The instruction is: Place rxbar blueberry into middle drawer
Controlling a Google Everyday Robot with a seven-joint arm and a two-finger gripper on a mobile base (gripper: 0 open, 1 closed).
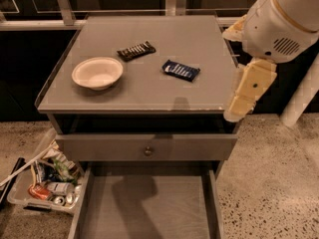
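Note:
The rxbar blueberry point(181, 70), a dark blue wrapper with white lettering, lies flat on the grey cabinet top point(149, 91), right of centre. The middle drawer point(149, 208) is pulled open at the bottom of the view, and its grey floor is bare. My gripper point(235, 114) hangs from the white arm point(279, 24) at the cabinet's right edge. It points down, right of the bar and apart from it.
A white bowl point(97, 72) sits at the left of the top, and a black-brown bar point(136, 50) lies behind it. A closed drawer front with a round knob point(147, 151) is above the open drawer. A clear bin of cans point(42, 185) stands on the floor at left.

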